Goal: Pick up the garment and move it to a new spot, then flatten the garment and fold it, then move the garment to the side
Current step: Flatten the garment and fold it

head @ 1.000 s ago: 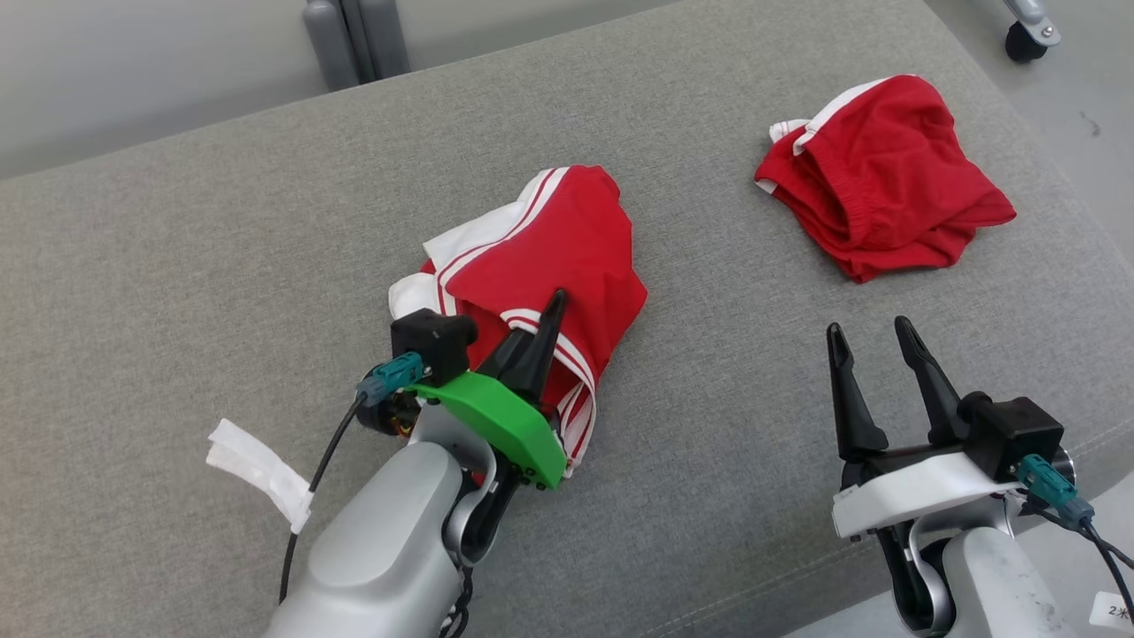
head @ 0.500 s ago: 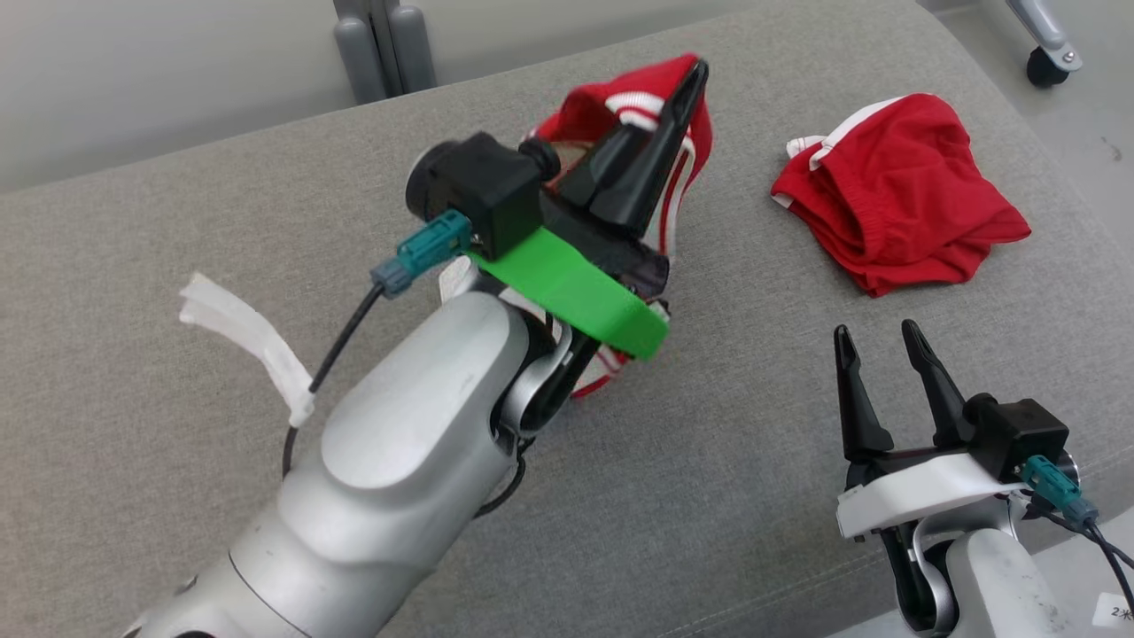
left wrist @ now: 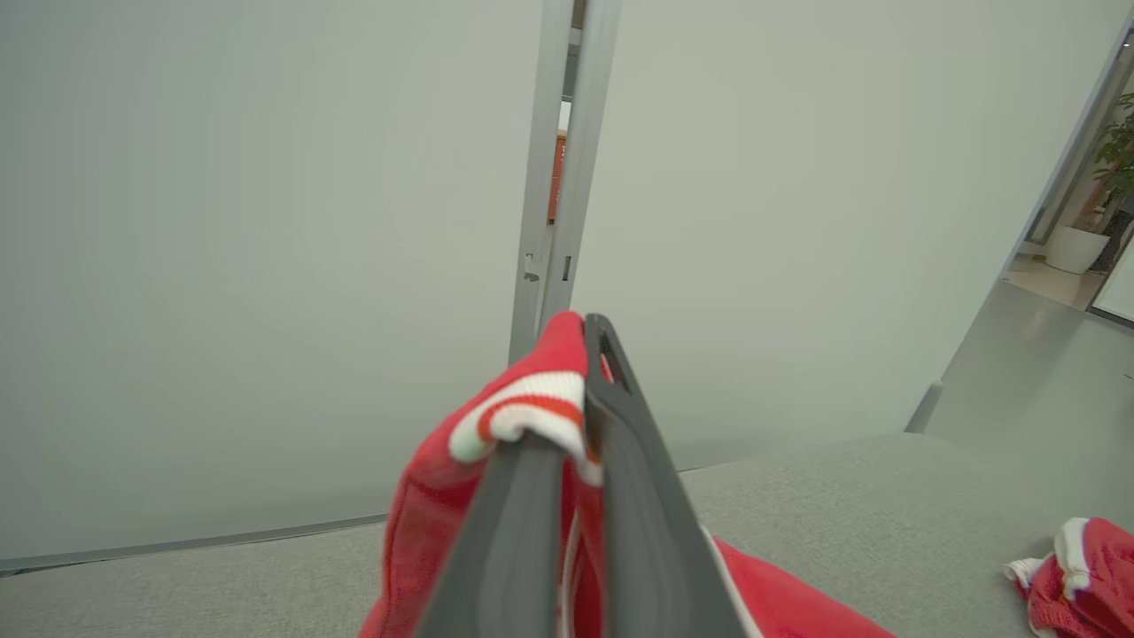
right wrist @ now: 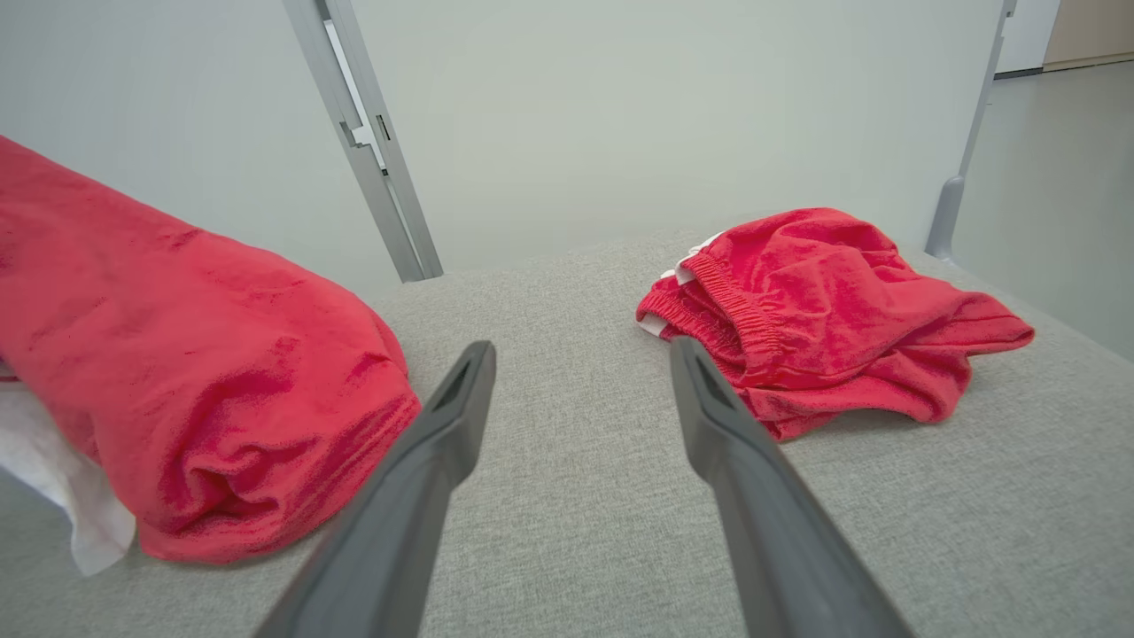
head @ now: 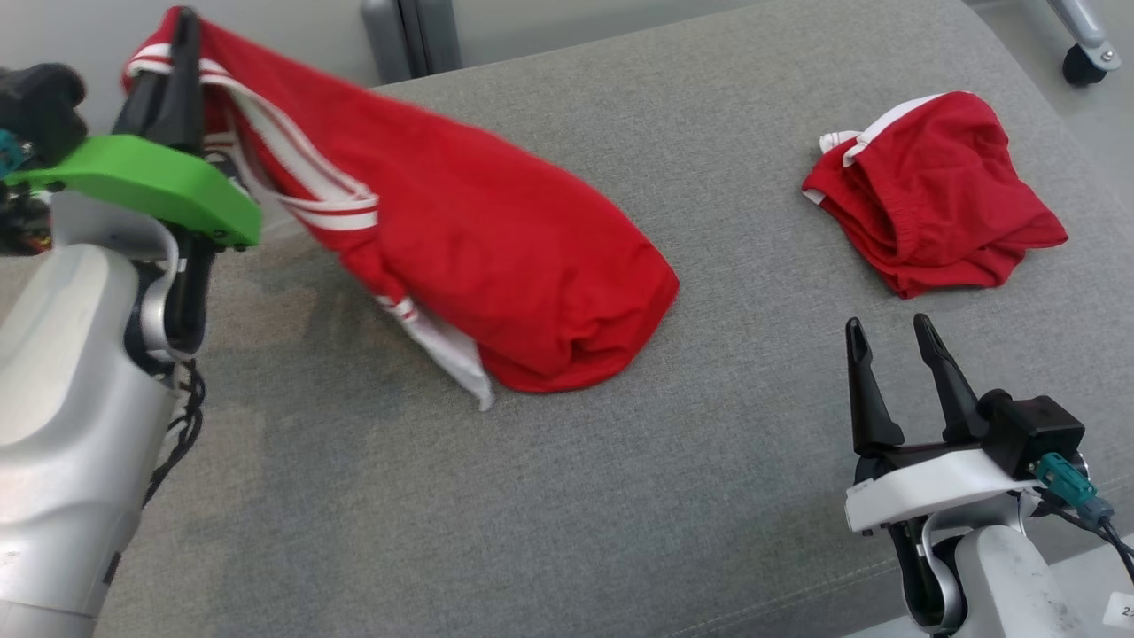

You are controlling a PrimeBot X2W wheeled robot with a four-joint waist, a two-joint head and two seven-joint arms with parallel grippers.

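Left gripper (head: pixel 184 27) clamps the garment's (head: pixel 496 257) striped hem; the cloth looks soft, light, limp. Right gripper (head: pixel 888 326) stands open.

Grey fabric-covered table (head: pixel 620 496), with a seam along the near edge. Crumpled red shorts (head: pixel 939 195) with white trim and an elastic waistband lie on its far right part. Behind the table are pale wall panels (left wrist: pixel 266 221) joined by a grey metal post (head: pixel 412 35). A black caster wheel (head: pixel 1083 64) stands on the floor at far right. Potted plant (left wrist: pixel 1112 168) in the background.
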